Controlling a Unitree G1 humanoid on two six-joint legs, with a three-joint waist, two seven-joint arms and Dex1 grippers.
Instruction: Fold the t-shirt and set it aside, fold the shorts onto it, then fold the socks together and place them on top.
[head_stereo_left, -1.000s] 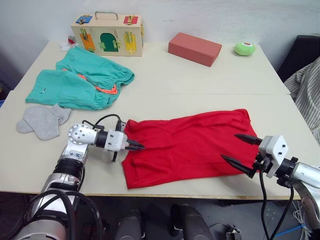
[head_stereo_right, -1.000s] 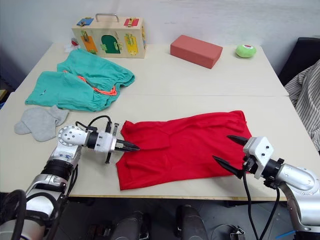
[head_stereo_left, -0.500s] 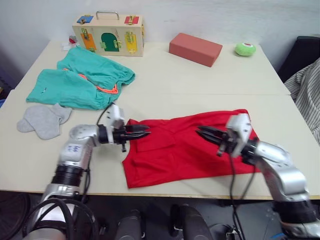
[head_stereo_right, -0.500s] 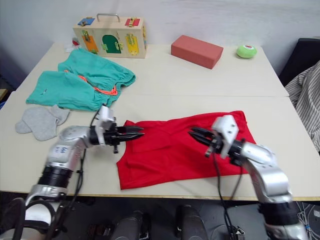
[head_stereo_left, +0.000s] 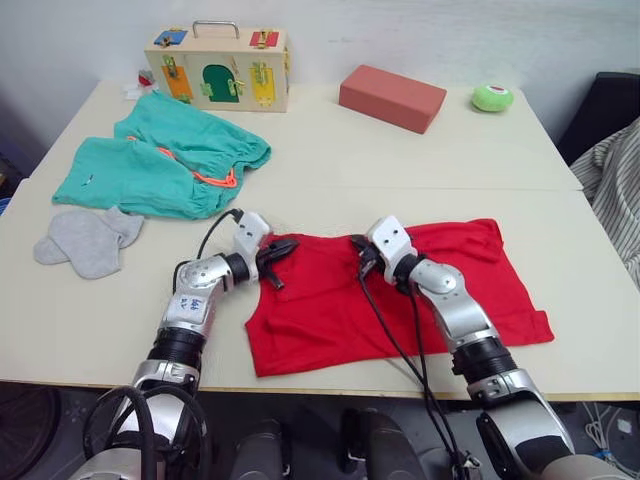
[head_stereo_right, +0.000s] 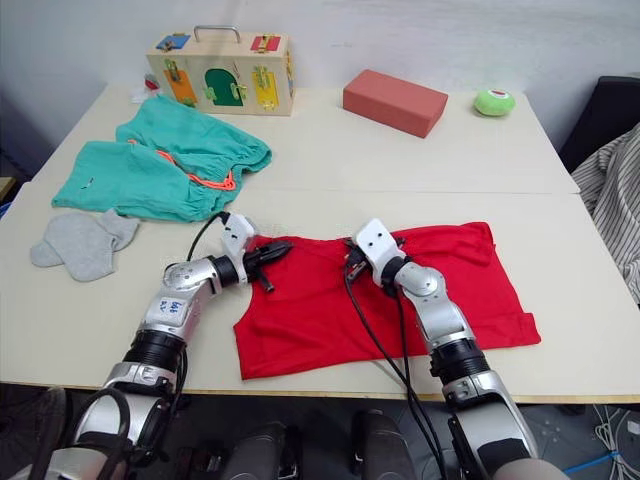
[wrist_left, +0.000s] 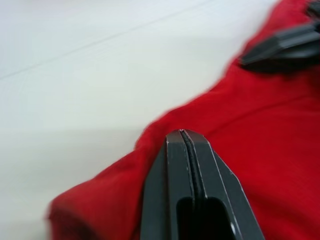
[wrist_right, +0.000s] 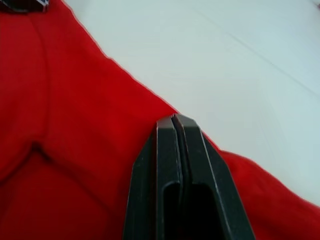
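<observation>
The red t-shirt (head_stereo_left: 400, 295) lies flat on the desk (head_stereo_left: 330, 160) close to its front edge. Both claws are at the shirt's far hem. The left claw (head_stereo_left: 281, 248) is pressed closed on the hem at the shirt's left end, and the right claw (head_stereo_left: 360, 247) is closed on the same hem near its middle; each probably pinches cloth. The 2 claws are near each other. The teal shorts (head_stereo_left: 160, 165) and grey socks (head_stereo_left: 88, 240) lie by the desk's left edge.
</observation>
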